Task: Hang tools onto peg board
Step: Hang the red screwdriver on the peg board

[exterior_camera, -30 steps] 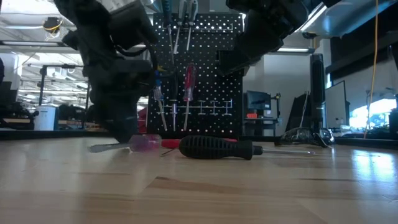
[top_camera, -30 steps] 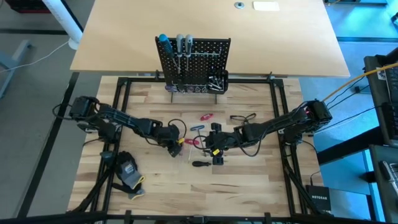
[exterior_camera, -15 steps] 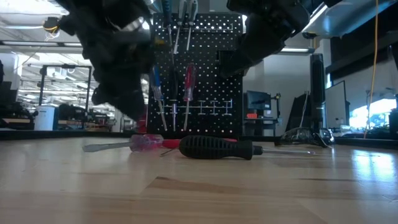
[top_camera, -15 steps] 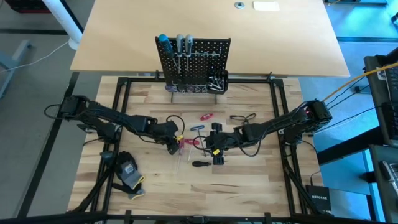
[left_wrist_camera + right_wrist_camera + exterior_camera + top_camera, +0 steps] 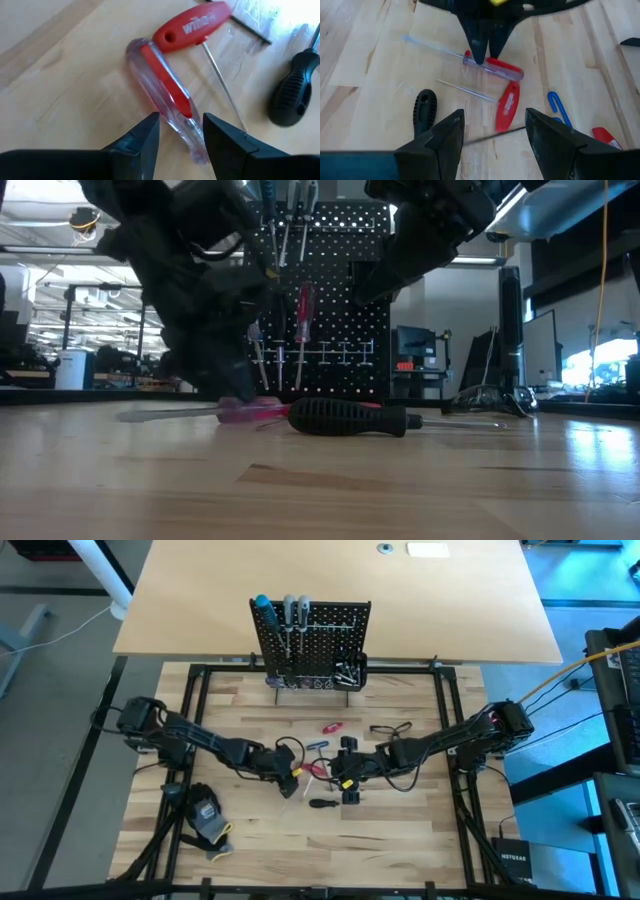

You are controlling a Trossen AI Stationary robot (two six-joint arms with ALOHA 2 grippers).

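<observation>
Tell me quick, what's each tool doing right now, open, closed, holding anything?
Left tool: fingers straddling the clear red-core screwdriver on the table; grip cannot be told.
Right tool: open, empty, hovering above the table.

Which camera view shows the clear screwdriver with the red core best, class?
The left wrist view: the clear screwdriver fills the frame, its end between the left gripper jaws. The right wrist view shows it whole but smaller, the low view only side-on and partly hidden, the high view tiny.

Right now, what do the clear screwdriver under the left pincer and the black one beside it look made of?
Clear screwdriver: looks like glossy transparent plastic, its red core showing through; shaft appears bare metal. Black screwdriver: matte, likely rubbery plastic, with ribbed grip.
</observation>
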